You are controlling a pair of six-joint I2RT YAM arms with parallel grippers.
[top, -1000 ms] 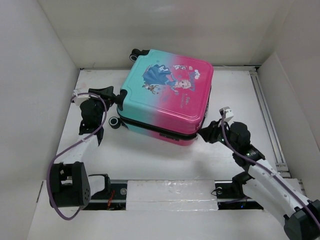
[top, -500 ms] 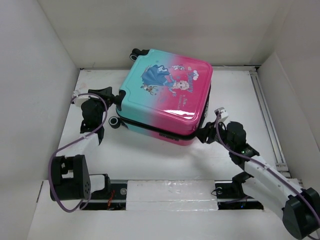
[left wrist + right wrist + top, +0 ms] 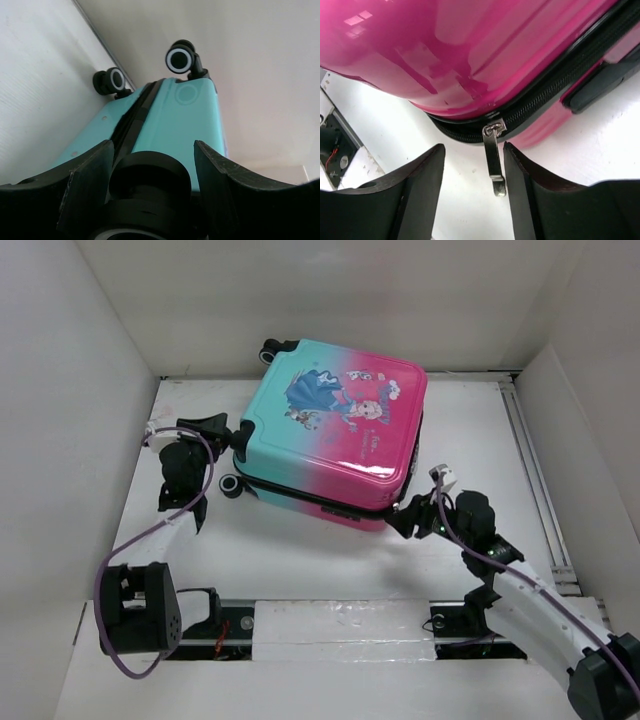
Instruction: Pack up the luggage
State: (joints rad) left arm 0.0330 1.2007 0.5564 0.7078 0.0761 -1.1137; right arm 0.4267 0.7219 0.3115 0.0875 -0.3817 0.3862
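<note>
one luggage [image 3: 335, 425], three wheels [image 3: 181, 59], one zipper pull [image 3: 494, 162], left tool [image 3: 152, 149], right tool [image 3: 474, 147].

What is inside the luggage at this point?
Nothing can be seen: the luggage lies shut on the table, its zipper pull hanging at the closed seam, so the shell covers any contents.

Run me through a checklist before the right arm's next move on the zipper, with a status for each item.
1. Suitcase lying flat, shells together: ok.
2. Zipper pull hangs between the right gripper jaws: ok.
3. Right jaws open and clear of the pull: ok.
4. Zipper closed all the way round: cannot tell, only the near corner shows.
5. Left gripper jaws straddle a wheel: ok.
6. Left jaws clamped on that wheel: cannot tell.
</note>
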